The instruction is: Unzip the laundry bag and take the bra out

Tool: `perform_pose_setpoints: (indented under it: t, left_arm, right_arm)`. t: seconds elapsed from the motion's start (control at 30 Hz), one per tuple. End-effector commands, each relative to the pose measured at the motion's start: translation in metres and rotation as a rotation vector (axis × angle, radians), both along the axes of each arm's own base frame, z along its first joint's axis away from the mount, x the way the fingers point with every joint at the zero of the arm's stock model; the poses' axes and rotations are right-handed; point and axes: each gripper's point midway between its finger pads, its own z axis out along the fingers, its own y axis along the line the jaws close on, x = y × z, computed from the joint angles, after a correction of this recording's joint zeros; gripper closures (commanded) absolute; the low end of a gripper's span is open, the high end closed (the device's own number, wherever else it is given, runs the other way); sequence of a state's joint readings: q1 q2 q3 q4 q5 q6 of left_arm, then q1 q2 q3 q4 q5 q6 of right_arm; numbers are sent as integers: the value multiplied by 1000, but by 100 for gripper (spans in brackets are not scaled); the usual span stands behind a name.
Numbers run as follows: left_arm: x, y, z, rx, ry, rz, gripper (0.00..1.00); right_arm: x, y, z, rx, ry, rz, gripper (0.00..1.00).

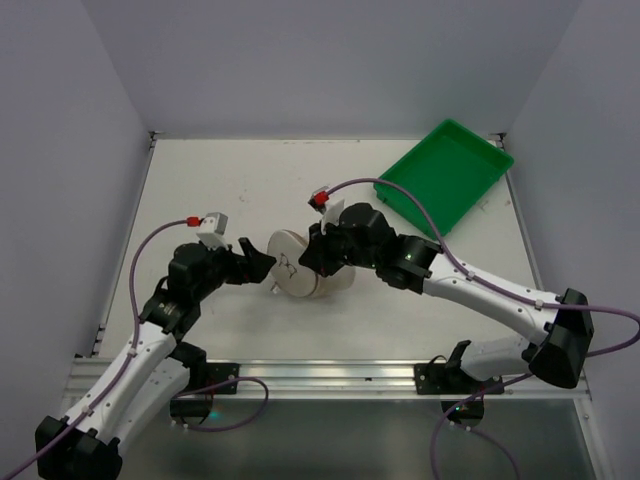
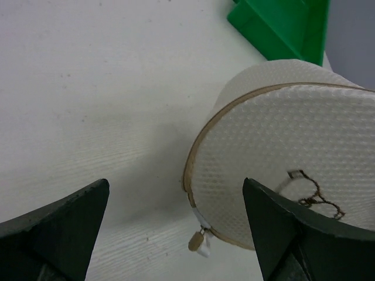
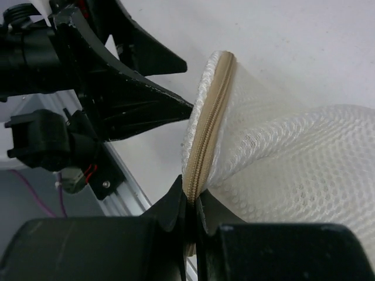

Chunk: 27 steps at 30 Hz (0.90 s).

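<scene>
The laundry bag [image 1: 297, 266] is a round whitish mesh case, tipped on its side at mid-table, its lid with the black bra drawing [image 2: 313, 193] facing left. Its tan zip [image 3: 206, 130] is closed. The zip pull [image 2: 199, 241] hangs at the lid's lower edge. My right gripper [image 3: 193, 199] is shut on the bag's zipped rim and holds it up. My left gripper [image 1: 268, 266] is open, its fingers [image 2: 55, 234] either side of the zip pull, not touching it. The bra is hidden.
A green plastic tray [image 1: 445, 175] sits at the table's back right; its corner shows in the left wrist view [image 2: 281, 26]. A metal rail [image 1: 330, 378] runs along the table's near edge, by the arm bases.
</scene>
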<state>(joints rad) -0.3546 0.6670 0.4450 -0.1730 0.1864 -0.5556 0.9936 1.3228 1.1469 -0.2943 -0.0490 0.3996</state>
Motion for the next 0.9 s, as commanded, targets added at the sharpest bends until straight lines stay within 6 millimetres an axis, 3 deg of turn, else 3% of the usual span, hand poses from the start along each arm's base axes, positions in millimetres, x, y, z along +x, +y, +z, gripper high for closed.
perform_pose_setpoints:
  t: [0.0, 0.17, 0.37, 0.57, 0.83, 0.87]
  left_arm:
    - [-7, -18, 21, -80, -107, -112, 0]
    - [-17, -29, 43, -145, -207, -196, 0]
    - [-30, -37, 32, -199, -185, -256, 0]
    - [-58, -58, 37, -323, -203, -435, 0]
    - [-65, -67, 36, -342, -187, -521, 0]
    - [-67, -68, 36, -348, -184, -533, 6]
  right_arm:
    - [-28, 14, 20, 115, 1, 215, 100]
    - [-36, 10, 21, 151, 14, 272, 100]
    - [-34, -5, 26, 180, -10, 305, 100]
    - [-40, -19, 33, 207, -40, 378, 100]
    - [-46, -25, 40, 234, -55, 453, 100]
    - [-45, -26, 40, 235, -57, 455, 100]
